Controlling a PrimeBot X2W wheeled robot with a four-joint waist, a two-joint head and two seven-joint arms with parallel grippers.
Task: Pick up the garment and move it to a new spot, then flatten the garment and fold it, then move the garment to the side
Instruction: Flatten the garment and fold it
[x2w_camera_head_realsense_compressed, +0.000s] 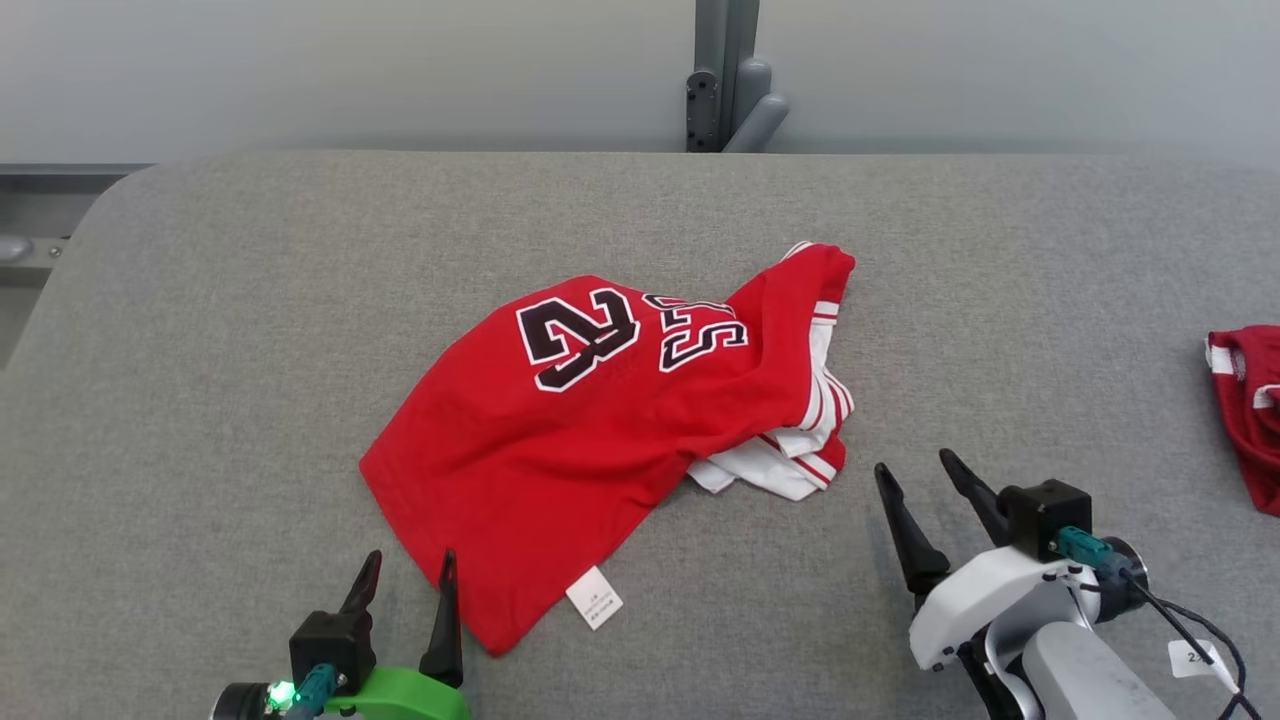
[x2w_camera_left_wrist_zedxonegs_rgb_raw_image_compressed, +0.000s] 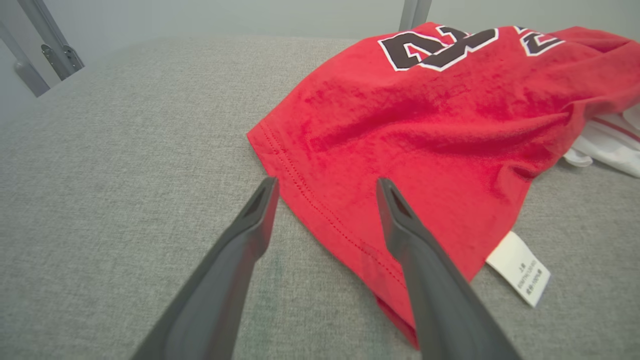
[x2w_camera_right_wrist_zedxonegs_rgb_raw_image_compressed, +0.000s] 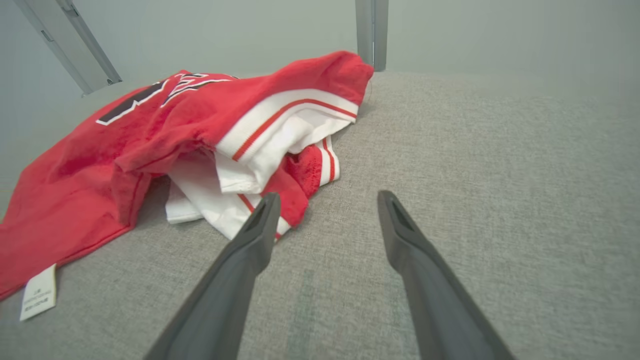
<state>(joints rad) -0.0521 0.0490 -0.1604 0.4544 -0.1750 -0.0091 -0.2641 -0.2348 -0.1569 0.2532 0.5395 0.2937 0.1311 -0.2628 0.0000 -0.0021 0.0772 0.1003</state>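
Garment (x2w_camera_head_realsense_compressed: 600, 420) lies bunched; your left fingers (x2w_camera_head_realsense_compressed: 443, 620) and right fingers (x2w_camera_head_realsense_compressed: 905, 530) stand apart, empty, so pinch its hem (x2w_camera_head_realsense_compressed: 405, 500) and white trim (x2w_camera_head_realsense_compressed: 770, 470), then pull outward.

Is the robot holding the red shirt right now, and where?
No, nothing is held. The left gripper and right gripper are both open and empty, near the shirt.

Garment (x2w_camera_head_realsense_compressed: 560, 440) lies on the table (x2w_camera_head_realsense_compressed: 200, 350), second cloth (x2w_camera_head_realsense_compressed: 1250, 410) well right.
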